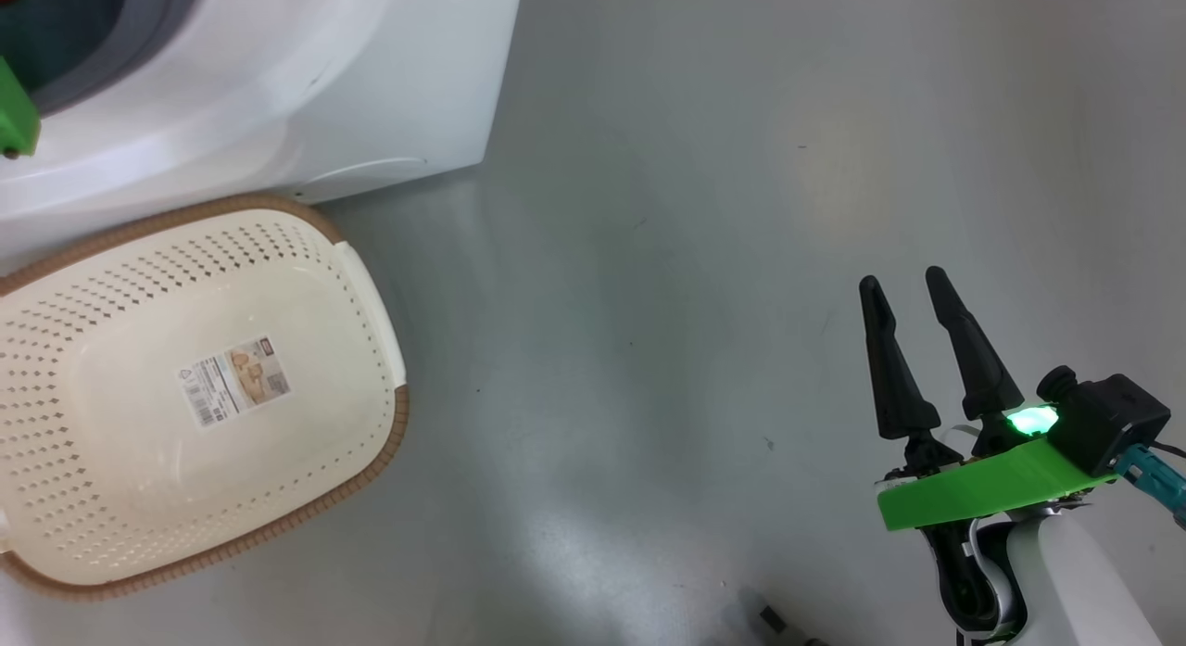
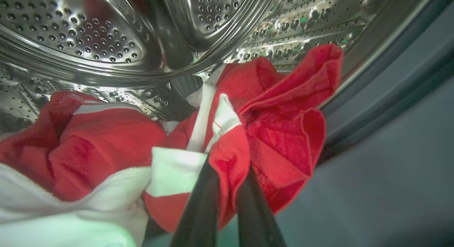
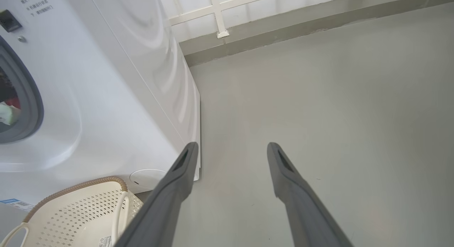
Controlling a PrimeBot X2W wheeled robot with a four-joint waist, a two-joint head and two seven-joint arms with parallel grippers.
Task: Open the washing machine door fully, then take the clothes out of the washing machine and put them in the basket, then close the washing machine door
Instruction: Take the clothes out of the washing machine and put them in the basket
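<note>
Left jaws: pinched shut on red fold of clothes [image 2: 276, 133], inside washing machine [image 2: 88, 34], near gasket [image 2: 390, 98]. Rest of pile loose alongside. Draw out slow & straight, lift over gasket lip so fabric won't snag. Basket [image 1: 400, 424] on floor [image 1: 649, 303] just beside machine front, so short carry. Right jaws: wide open, holding nothing, well apart over floor.
</note>
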